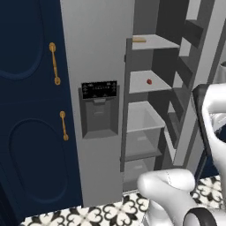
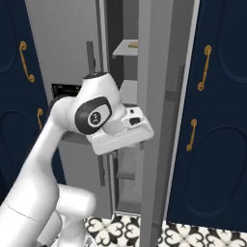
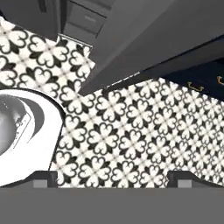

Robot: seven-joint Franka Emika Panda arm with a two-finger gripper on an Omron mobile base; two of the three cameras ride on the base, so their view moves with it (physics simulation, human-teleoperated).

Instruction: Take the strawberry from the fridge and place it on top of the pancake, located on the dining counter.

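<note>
While the end effector [image 3: 112, 178] hangs spread over patterned floor tiles [image 3: 131, 135], the fridge [image 1: 145, 110] stands open.

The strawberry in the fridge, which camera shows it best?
The left base view: the strawberry sits in plain sight as a small red spot on a middle shelf of the open fridge. In the right base view the arm and door edge cover that shelf. The hand view looks down at patterned floor tiles.
</note>
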